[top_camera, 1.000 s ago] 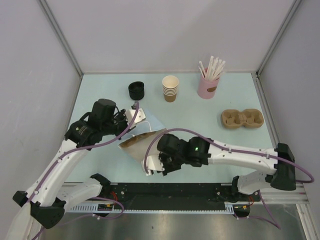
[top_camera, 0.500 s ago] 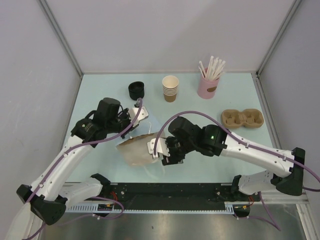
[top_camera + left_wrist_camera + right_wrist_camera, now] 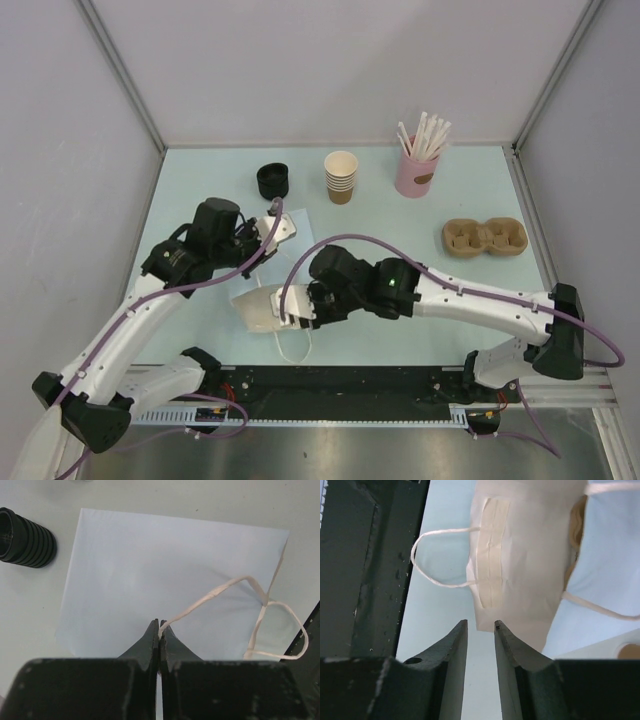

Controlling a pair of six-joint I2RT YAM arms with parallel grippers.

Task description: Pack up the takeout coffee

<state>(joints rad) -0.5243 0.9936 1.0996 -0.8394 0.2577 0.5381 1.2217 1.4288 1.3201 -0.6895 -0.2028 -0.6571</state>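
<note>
Two arms are over the table [image 3: 190,185], both working around one pale paper bag [image 3: 258,308] that stands partly open near the front edge. The bag has two twisted cord handles. The left gripper [image 3: 160,629] is clamped tight on one bag handle [image 3: 200,601], with the cord pinched right at the fingertips, while the second handle lies loose by the bag's mouth. The right gripper [image 3: 481,625] hovers just short of the bag's near edge. Its two fingers stand a narrow gap apart, with only bare table between them and nothing held.

Along the back sits one ribbed black stack of lids [image 3: 272,181] to the left. One stack of lidless brown cups [image 3: 341,178] stands in the middle, several nested, too fine to count. One pink cup [image 3: 415,172] holds a bunch of white sticks. To the right, well apart from the bag, lies one brown pulp carrier [image 3: 485,238] with two wells showing.

As for the takeout coffee, I cannot pick out a single lidded cup in any of the three views, so I cannot tell where it is.
</note>
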